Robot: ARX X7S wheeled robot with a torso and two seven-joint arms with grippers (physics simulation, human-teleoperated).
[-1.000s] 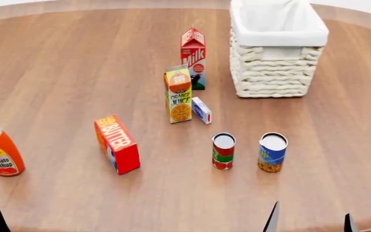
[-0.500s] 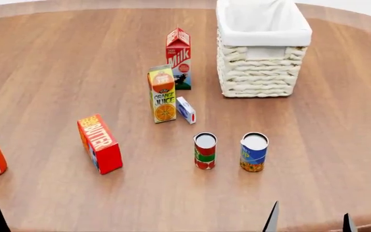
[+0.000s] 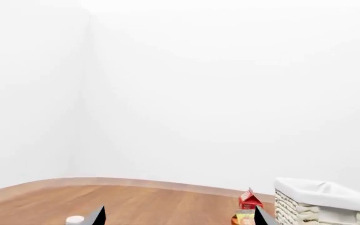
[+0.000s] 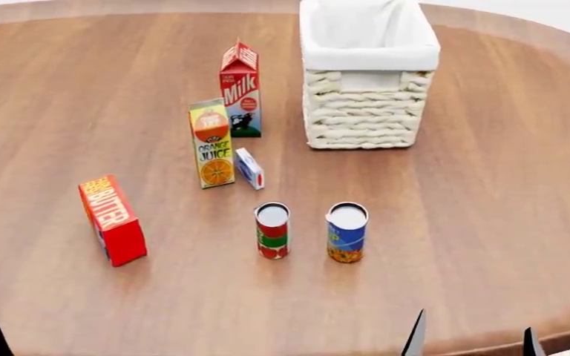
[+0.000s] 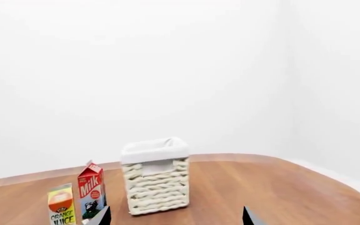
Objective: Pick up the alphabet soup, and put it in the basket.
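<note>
View has panned right vs. 1 s ago, blue-label alphabet soup can [image 4: 346, 233] now near-centre, well short of cream wicker basket [image 4: 367, 111]; right gripper [image 4: 468, 343] and left gripper [image 3: 176, 216] jaws spread wide, empty, no approach yet.

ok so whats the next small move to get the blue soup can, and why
Probably reach the right gripper forward toward the blue-labelled cylindrical alphabet soup can: it stands upright and untouched beside the red-and-green can, and both grippers sit low at the near table edge.
</note>
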